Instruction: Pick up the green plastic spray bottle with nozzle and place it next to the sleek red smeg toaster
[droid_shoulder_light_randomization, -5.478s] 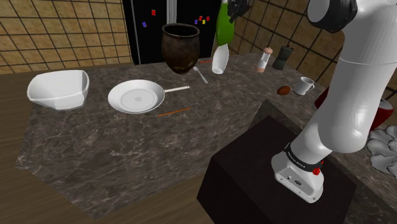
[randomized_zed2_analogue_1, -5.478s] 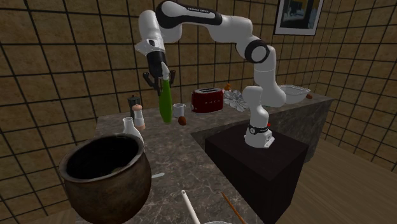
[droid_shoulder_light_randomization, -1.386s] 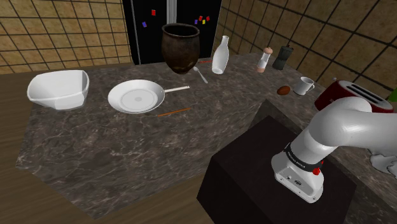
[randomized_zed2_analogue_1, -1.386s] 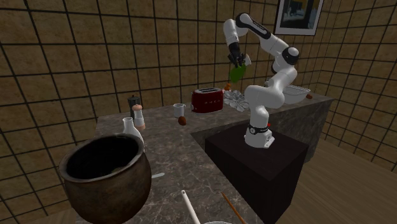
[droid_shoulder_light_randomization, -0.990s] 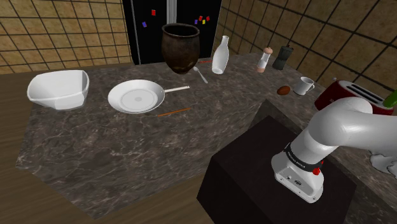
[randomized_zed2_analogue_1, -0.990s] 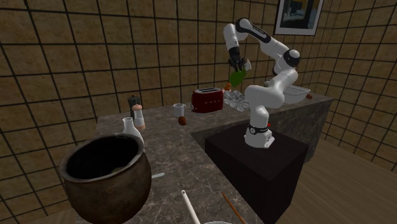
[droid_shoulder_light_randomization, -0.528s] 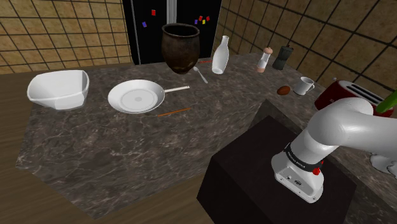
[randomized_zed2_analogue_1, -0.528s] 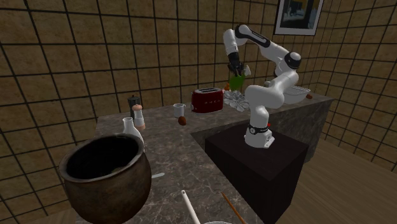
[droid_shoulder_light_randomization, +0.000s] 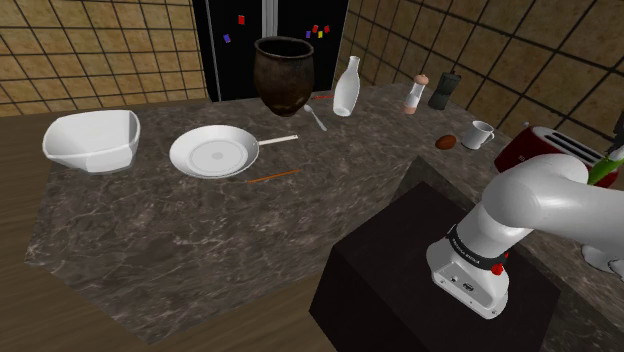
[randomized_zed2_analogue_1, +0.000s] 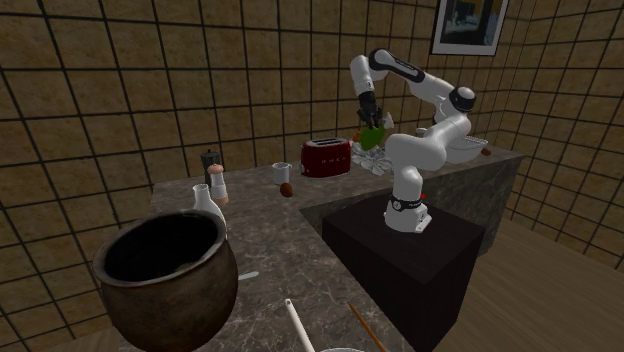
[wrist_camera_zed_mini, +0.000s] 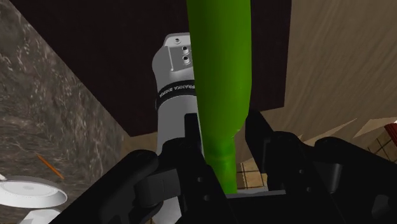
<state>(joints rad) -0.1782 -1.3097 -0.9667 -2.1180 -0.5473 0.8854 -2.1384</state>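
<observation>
The green spray bottle (wrist_camera_zed_mini: 219, 76) is clasped at its narrow neck between my gripper's (wrist_camera_zed_mini: 224, 149) black fingers (wrist_camera_zed_mini: 190, 135), its body pointing away from the hand. In the second exterior view the gripper (randomized_zed2_analogue_1: 367, 116) holds the bottle (randomized_zed2_analogue_1: 372, 135) tilted just above the counter, to the right of the red toaster (randomized_zed2_analogue_1: 325, 157). In the shoulder view a strip of the green bottle (droid_shoulder_light_randomization: 610, 166) shows at the right edge, beyond the toaster (droid_shoulder_light_randomization: 545, 150) and behind my bent white arm (droid_shoulder_light_randomization: 545, 205).
A white mug (droid_shoulder_light_randomization: 481, 133) and a small brown object (droid_shoulder_light_randomization: 446, 142) sit left of the toaster. Two shakers (droid_shoulder_light_randomization: 415, 95), a white vase (droid_shoulder_light_randomization: 346, 86), a dark pot (droid_shoulder_light_randomization: 284, 75), a white pan (droid_shoulder_light_randomization: 214, 152) and a white bowl (droid_shoulder_light_randomization: 92, 140) stand along the counter. The dark stand (droid_shoulder_light_randomization: 420, 270) is at lower right.
Over the last second the gripper has lowered with the bottle beside the toaster, and the arm has folded down. Earlier it carried the bottle over from near the white vase.
</observation>
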